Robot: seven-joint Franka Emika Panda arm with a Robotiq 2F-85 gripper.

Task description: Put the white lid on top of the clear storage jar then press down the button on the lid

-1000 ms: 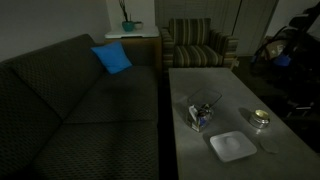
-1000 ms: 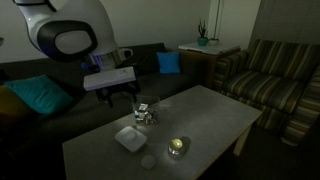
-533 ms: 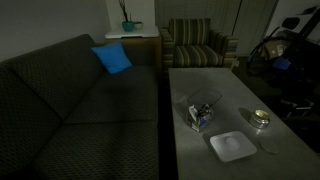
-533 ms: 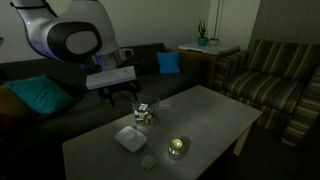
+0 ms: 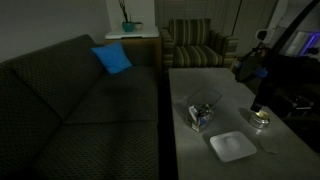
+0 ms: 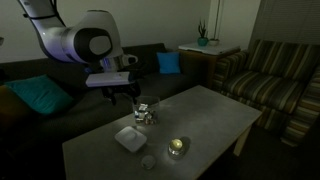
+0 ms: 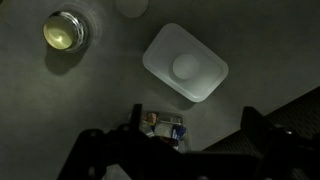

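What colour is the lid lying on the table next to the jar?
The lid is white; it shows best in the wrist view.

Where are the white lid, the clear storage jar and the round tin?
white lid point(image 7: 185, 65): wrist view, centre button.
clear storage jar point(image 5: 203, 115): in an exterior view, side wall.
round tin point(image 7: 63, 30): wrist view, shiny middle.

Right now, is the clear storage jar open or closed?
Open. The white lid lies flat on the table, apart from the clear storage jar, not on top of it.
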